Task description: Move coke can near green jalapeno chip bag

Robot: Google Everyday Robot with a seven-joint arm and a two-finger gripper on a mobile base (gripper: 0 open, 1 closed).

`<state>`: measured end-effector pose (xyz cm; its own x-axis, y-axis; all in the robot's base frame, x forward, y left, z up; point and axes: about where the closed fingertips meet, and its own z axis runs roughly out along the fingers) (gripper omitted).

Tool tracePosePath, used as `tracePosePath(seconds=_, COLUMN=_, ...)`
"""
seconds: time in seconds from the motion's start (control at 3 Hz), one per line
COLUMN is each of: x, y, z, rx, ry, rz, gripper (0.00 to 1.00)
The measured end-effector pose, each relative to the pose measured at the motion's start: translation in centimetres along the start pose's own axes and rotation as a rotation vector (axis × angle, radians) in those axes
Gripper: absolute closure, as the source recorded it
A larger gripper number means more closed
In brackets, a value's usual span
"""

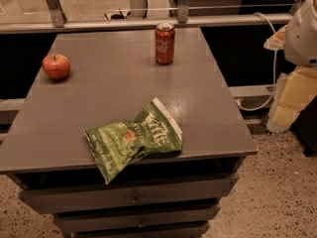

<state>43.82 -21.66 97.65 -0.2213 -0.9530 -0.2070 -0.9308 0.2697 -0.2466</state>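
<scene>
Crumpled and foil-skinned, with white "Kettle" lettering, the green jalapeno chip bag (136,140) lay flat at the front edge of the flat grey table (109,83), one corner drooping over the lip above the grey drawer fronts (133,195). Well behind the bag and a little to its right, the small red cylindrical coke can (164,43), with white script and a silver top, stood upright close to the table's far edge, with bare tabletop between the two. Far behind the bag to its left sat a round red apple (56,66), well apart from both.

The gripper was in view. Its pale fingers and a rounded white shell of the robot's arm (304,31) showed far to the bag's right and beyond it, off the table, and the gripper was open and holding nothing. Nothing was touching the can.

Judged from this layout, the task was at its opening step: the can had not been picked up and the reach toward it had yet to arrive. The next move would call for bringing the gripper in over the far side of the table, closing on the can's body while keeping it upright, then carrying it forward and setting it down just beside the bag without pressing on the foil or nudging it off the edge.
</scene>
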Motion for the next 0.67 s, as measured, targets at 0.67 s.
tracePosePath(seconds=0.67, x=-0.6, y=-1.6, z=1.0, rx=0.021, ry=-0.045, rz=0.007, gripper=0.00)
